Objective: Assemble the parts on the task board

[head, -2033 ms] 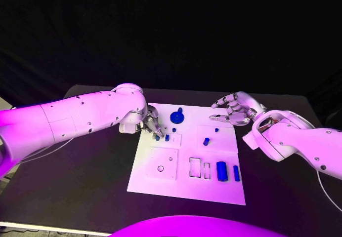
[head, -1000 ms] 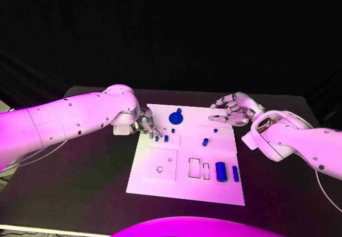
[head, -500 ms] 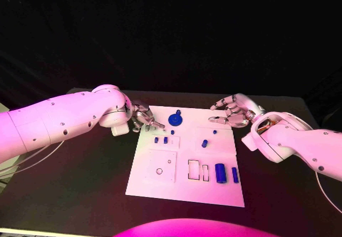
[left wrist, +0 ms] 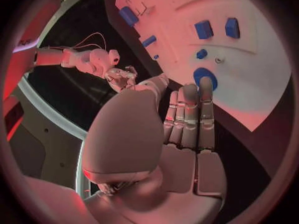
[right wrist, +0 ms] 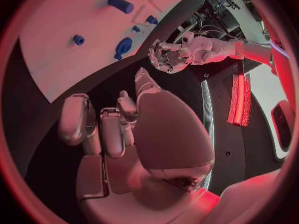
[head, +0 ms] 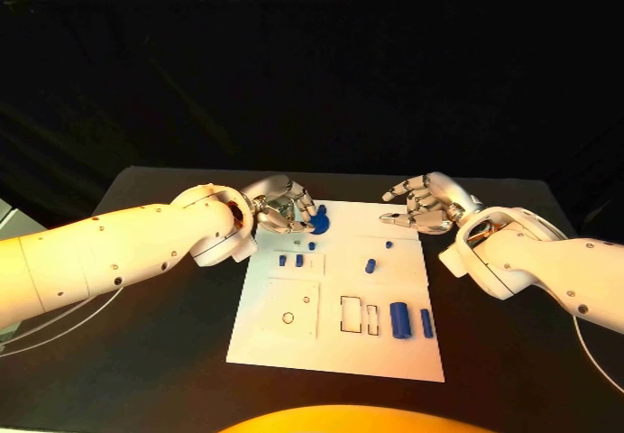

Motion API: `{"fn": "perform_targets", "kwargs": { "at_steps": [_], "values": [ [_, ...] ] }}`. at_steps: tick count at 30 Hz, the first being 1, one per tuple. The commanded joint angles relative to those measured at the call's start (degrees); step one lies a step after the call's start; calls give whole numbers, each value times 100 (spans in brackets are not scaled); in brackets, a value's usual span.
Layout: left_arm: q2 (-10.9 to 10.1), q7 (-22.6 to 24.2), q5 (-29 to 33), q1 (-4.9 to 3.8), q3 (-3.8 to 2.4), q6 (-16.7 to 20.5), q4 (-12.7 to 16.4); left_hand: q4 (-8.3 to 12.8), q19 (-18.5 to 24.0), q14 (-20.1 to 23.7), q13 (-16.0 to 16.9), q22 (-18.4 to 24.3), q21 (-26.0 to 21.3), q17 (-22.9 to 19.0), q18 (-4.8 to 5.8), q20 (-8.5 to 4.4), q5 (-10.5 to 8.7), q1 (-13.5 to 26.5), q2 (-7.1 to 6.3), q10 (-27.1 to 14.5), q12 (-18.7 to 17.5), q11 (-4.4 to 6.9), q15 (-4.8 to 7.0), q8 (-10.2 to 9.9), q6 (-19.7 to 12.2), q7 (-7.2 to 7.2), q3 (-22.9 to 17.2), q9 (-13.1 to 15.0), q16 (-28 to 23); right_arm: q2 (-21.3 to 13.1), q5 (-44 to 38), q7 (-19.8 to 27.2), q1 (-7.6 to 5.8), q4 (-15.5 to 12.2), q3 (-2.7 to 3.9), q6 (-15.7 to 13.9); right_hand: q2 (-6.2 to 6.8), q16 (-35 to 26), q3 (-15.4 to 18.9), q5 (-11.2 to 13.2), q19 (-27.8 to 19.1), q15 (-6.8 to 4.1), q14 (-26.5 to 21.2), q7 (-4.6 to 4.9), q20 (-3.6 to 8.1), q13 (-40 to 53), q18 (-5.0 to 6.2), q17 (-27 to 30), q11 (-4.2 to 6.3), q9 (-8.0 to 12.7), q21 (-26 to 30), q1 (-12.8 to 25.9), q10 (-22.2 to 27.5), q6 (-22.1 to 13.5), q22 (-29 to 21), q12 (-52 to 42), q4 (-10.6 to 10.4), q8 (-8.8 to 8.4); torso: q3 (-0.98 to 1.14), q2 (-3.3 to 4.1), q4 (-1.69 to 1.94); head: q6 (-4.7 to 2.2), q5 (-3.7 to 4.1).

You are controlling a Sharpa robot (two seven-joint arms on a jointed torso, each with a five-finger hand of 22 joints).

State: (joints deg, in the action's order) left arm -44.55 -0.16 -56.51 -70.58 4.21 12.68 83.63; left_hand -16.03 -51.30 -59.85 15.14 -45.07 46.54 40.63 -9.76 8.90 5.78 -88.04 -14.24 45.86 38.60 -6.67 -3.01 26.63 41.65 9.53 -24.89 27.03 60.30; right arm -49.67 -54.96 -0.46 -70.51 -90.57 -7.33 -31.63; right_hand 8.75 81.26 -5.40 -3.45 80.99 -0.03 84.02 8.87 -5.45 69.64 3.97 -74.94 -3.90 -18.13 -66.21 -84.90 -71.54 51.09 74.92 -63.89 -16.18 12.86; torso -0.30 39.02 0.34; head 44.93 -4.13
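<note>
A: Head view, go. Board?
B: White task board (head: pixel 390 347), flat rectangular plate, mid black table (head: pixel 117 361), matte. Blue parts on it: round disc part (head: pixel 318 219) at the far left corner, two small pegs (head: pixel 290 261), one slanted peg (head: pixel 371 266), big cylinder (head: pixel 400 320) with a slim bar (head: pixel 426 323) just beside it near the right edge. Outlined slots and a small hole in the near half.
A: Hands?
B: Left hand (head: pixel 284 209) sits over the board's far left corner, fingers together, holding nothing, just beside the disc. Right hand (head: pixel 423 206) is at the far right corner, fingers curled in, empty.
A: Left wrist view?
B: Left hand (left wrist: pixel 187 119) silver, fingers straight and side by side, nothing in them; disc part (left wrist: pixel 204 77) past the fingertips, two square-looking pegs (left wrist: pixel 217 29) further on.
A: Right wrist view?
B: Right hand (right wrist: pixel 112 129) fingers bent, nothing held; board (right wrist: pixel 56 40) smooth, cylinder (right wrist: pixel 120 4) on it. Dark backdrop behind the table.
</note>
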Motion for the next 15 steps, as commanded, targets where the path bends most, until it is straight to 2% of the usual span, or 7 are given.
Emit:
{"fn": "perform_targets", "kwargs": {
  "at_steps": [1,9,15],
  "values": [
    [92,557,-1194,59,13,361,-27,27,-87,-113,-98,-84,116,-3,-73,-27,-15,27,-98,115,-11,16,26,-56,157,-48,-159,-156,212,0,44,192,5,-4,-1,-100,-8,-23,-37,-2,-49,-37,159,-13,-9,-7,93,-85,1,-7,26,-45,23,27,158,15,-6,26,7,1,-4,-19,6],
    [336,12,-2219,123,41,-279,-217,57,-185,-652,-235,-259,341,653,-74,-57,-20,167,-197,228,-45,46,54,-144,399,-76,-307,-357,931,7,53,199,5,-9,-3,-113,-7,-27,-39,-2,-52,-37,157,-13,-9,-17,94,-82,1,-7,36,-49,31,27,153,26,-5,30,8,2,0,-35,-6],
    [519,-336,-2595,132,53,-622,-372,66,-251,-772,-293,-366,463,780,-61,-59,-25,227,-222,207,-110,37,50,-197,464,-82,-323,-421,1104,16,45,195,6,-18,-4,-124,-1,-49,-42,-2,-69,-36,145,-12,-9,-75,102,-54,1,-8,85,-53,81,23,126,96,-4,35,7,4,-6,-48,-10]
  ]
}}
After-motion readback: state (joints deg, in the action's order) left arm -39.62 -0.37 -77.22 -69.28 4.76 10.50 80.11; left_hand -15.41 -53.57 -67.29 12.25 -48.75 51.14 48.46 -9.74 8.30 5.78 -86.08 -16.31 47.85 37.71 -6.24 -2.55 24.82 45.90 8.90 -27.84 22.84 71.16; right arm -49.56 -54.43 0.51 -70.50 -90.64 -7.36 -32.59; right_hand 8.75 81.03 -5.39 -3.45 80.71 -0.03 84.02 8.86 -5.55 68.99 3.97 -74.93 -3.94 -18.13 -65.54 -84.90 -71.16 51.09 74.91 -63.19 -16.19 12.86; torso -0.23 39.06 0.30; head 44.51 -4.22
